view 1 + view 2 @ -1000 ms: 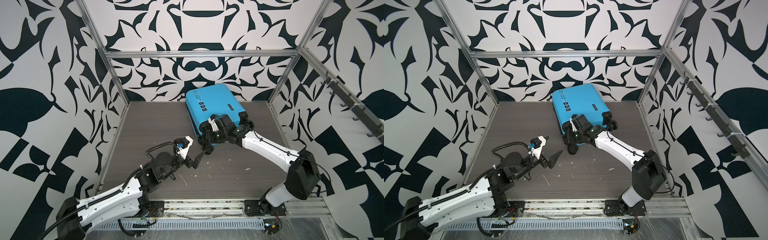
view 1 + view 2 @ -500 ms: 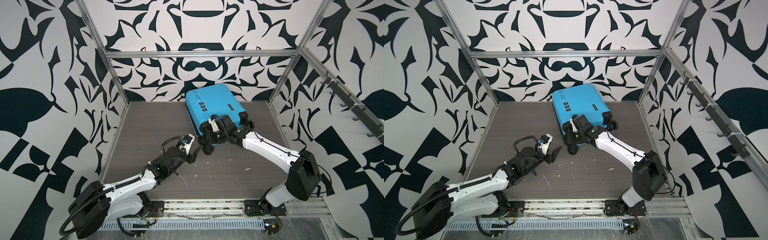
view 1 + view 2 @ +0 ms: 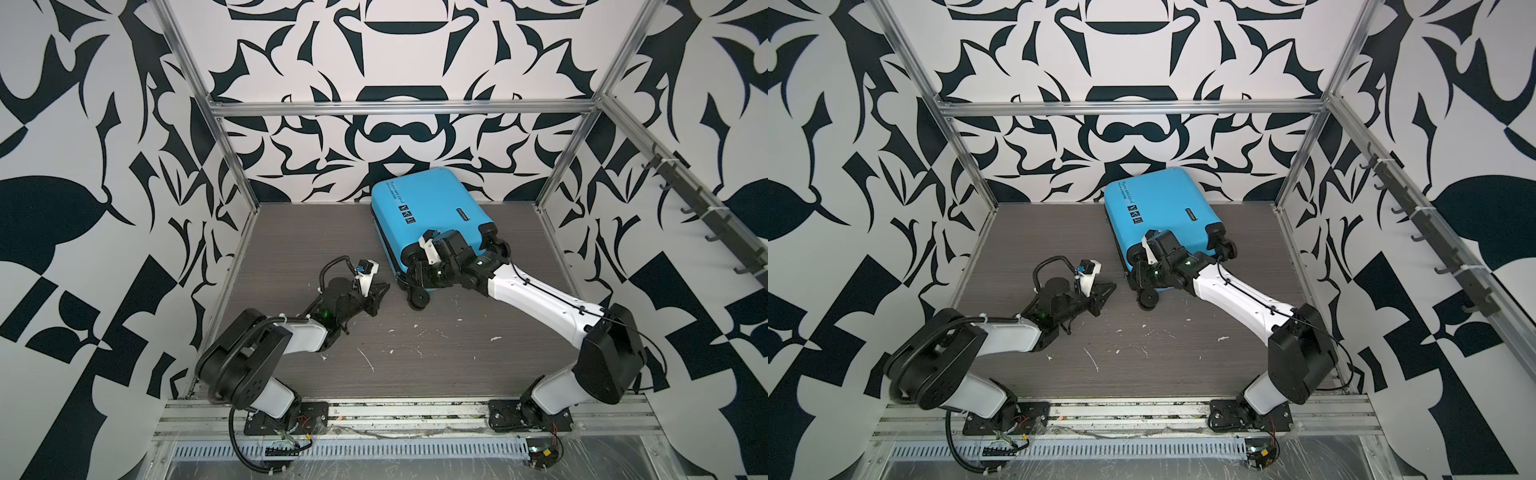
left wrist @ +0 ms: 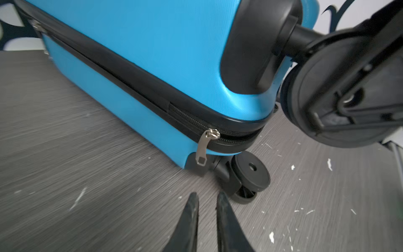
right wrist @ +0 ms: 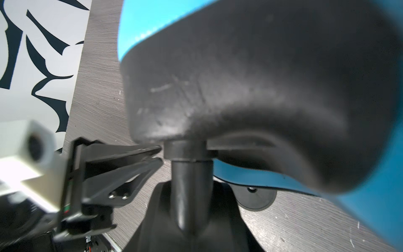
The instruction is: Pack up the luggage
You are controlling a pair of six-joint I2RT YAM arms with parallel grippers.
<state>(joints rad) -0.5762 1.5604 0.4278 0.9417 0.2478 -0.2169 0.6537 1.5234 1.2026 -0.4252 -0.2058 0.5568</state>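
Note:
The luggage [image 3: 428, 216] [image 3: 1163, 208] is a bright blue hard-shell suitcase lying shut and tilted at the back of the grey floor. Its black zipper band and silver zipper pull [image 4: 204, 148] face my left wrist view, where the blue shell [image 4: 152, 54] fills the upper part. My right gripper [image 3: 417, 274] [image 3: 1140, 274] [image 5: 189, 209] is shut on the upper front wheel [image 4: 349, 93] of the luggage. The lower wheel [image 4: 250, 174] rests on the floor. My left gripper [image 3: 384, 287] [image 3: 1112, 286] [image 4: 207, 196] stands just short of that wheel, with a narrow gap between its fingers and nothing in it.
White scraps [image 3: 368, 361] litter the grey floor [image 3: 291, 232] in front of the luggage. Metal frame posts [image 3: 232, 166] and patterned walls close in the sides and back. A rail of hooks [image 3: 706, 216] runs along the right wall. The arm bases sit on a rail [image 3: 395, 415] at the front.
My left gripper's jaws have closed from wide open to a narrow gap, and the left arm has folded back while the gripper stays near the lower wheel. The right arm has not moved.

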